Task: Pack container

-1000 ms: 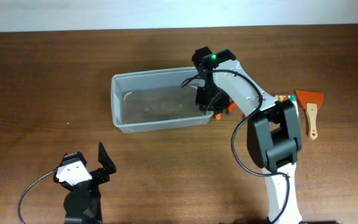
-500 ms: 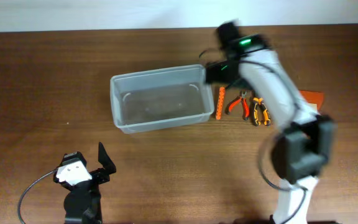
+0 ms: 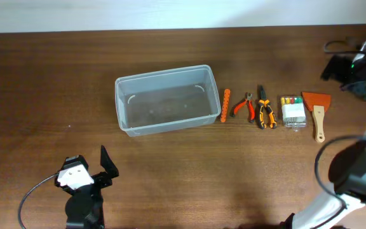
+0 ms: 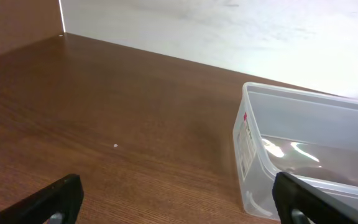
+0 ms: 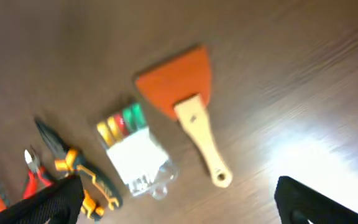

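The empty container [image 3: 164, 100] is shown near the desk's middle, with left gripper [image 4: 179, 208] and right gripper [image 5: 179, 202] both spread apart; the small clear box [image 5: 135, 155] could be knocked if the scraper [image 5: 188, 109] beside it, near the right edge, is grasped carelessly.

Shows the container [image 3: 164, 74] at mid-desk. Lines up, toward the right edge: orange strip [image 3: 225, 105], red-handled cutters [image 3: 242, 106], orange-and-black pliers [image 3: 265, 114], small clear box [image 3: 292, 111], orange scraper [image 3: 316, 112]. Puts the left gripper [image 3: 86, 170] by the near edge and the right gripper [image 3: 342, 67], blurred, toward the far right corner.
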Robot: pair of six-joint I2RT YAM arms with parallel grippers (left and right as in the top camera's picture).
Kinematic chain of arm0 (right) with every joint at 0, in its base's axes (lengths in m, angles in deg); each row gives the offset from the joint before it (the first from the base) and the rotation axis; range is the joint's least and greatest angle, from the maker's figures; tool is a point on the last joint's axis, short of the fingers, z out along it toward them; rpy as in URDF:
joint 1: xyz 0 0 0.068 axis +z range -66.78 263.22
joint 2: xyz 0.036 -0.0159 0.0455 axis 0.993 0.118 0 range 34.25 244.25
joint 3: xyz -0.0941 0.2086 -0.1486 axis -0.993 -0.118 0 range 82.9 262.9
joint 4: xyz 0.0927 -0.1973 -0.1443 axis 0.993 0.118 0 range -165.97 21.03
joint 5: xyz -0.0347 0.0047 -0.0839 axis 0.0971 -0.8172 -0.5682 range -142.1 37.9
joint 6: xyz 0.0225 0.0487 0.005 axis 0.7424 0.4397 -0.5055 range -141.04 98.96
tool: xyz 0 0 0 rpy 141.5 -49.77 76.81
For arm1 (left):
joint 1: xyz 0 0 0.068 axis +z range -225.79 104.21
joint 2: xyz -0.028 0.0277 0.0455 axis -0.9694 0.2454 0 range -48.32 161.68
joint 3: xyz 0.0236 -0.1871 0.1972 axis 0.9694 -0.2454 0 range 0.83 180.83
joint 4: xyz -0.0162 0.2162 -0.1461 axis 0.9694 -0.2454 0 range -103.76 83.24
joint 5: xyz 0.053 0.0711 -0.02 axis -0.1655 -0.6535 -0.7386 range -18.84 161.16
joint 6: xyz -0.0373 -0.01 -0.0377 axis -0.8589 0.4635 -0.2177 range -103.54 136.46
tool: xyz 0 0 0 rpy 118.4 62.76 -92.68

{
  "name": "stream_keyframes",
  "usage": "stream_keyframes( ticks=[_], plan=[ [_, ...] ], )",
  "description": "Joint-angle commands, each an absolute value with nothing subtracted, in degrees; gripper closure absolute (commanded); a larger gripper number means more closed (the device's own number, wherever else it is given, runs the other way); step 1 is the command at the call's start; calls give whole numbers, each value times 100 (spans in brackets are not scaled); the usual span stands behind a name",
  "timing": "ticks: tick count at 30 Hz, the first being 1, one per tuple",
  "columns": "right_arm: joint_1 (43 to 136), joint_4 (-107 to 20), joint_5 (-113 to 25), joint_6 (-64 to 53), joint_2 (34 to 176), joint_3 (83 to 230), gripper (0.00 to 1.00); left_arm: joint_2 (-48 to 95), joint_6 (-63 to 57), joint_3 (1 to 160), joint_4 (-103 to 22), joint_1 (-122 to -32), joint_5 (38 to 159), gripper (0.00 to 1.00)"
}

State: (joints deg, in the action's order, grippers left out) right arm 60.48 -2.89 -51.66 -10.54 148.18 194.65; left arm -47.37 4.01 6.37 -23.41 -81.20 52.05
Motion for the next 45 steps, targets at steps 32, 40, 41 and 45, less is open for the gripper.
stream_keyframes(
  ticks=[32,40,41,45],
  plan=[
    [10175,-1129,-4868,-167,15616,18326,96,-4763,451,615,-2347,-8142,5183,1],
    [8677,-1424,-7764,-390,14665,18848,96,-4763,451,615,-2347,-8142,5183,1],
    [8402,-1586,-7858,-691,14633,18851,96,-4763,451,615,-2347,-8142,5183,1],
    [7298,-1603,-7246,-1034,14812,18827,96,-4763,451,615,-2347,-8142,5185,1]
  ],
)
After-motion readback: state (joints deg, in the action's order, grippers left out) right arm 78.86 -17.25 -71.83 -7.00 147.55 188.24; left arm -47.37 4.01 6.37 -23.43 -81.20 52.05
